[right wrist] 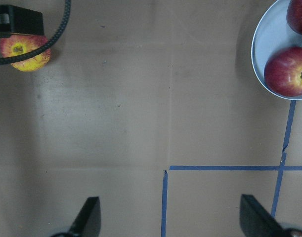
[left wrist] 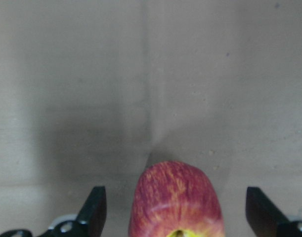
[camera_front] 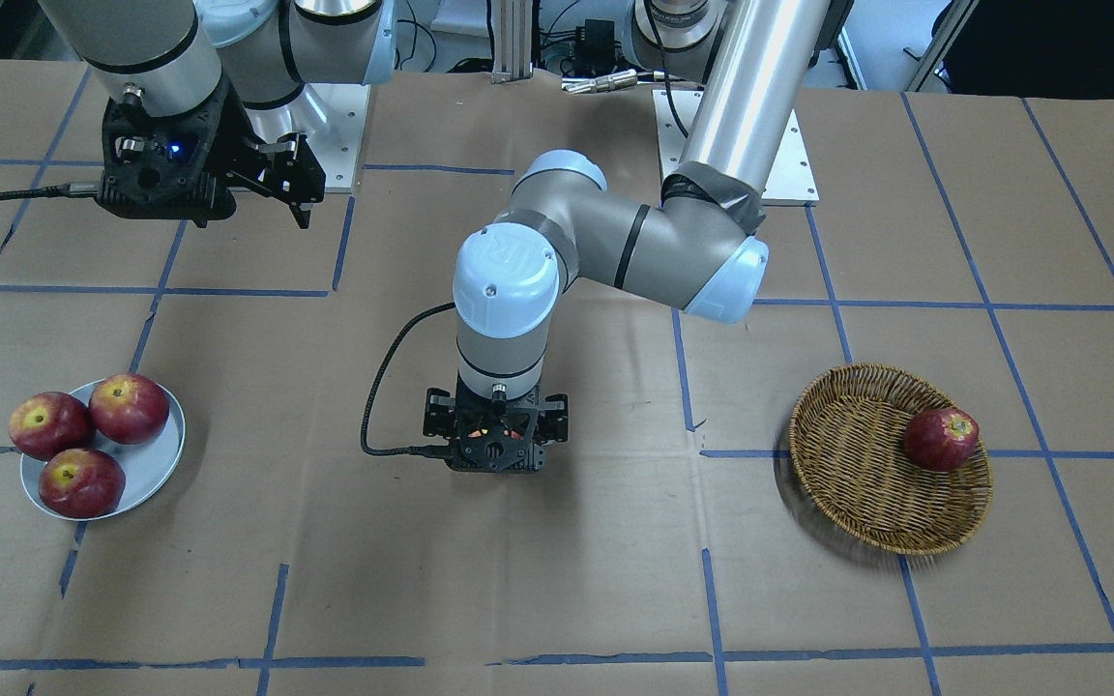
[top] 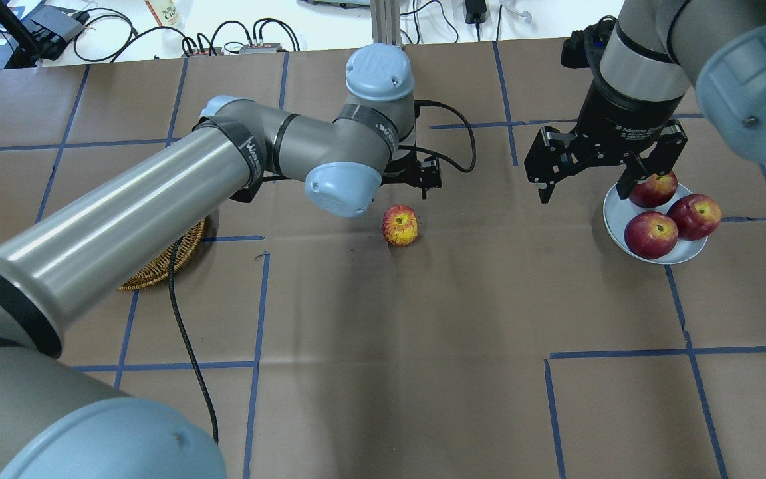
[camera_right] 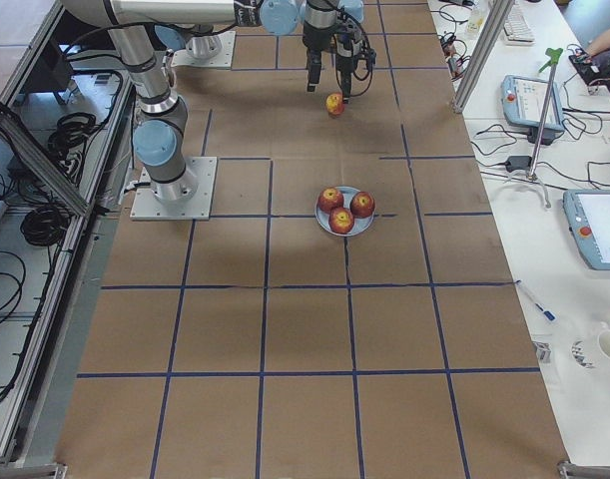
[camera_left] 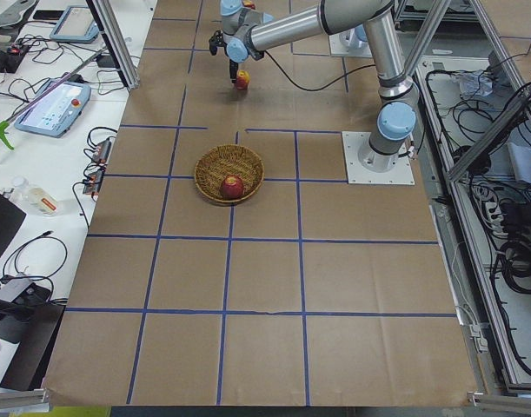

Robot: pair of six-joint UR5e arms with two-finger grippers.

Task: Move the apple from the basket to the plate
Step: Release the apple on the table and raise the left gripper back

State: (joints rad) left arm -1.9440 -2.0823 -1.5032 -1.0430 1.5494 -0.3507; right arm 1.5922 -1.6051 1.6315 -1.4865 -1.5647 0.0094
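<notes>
Since the apple (top: pixel 399 225) sits on the counter (top: pixel 423 332) half-way between the basket (top: pixel 163 266) on the left and the plate (top: pixel 614 218) on the right, you likely want a pass here. The left claw (left wrist: pixel 175 195) hangs over it, spread wide and empty. By the plate's far edge, the right claw (top: pixel 583 187) is spread too.

Left arm tube (top: pixel 124 199): smooth brushed-silver cylinder
Joint cap (top: pixel 379 72): rounded, pale blue, small screws
Tape band (top: pixel 245 156): black, white lettering
Cable (camera_front: pixel 375 396): black, braided
Left gripper (camera_front: pixel 496 447): matte black, two-fingered
Right gripper (top: pixel 584 181): matte black, white lettering on collar
</notes>
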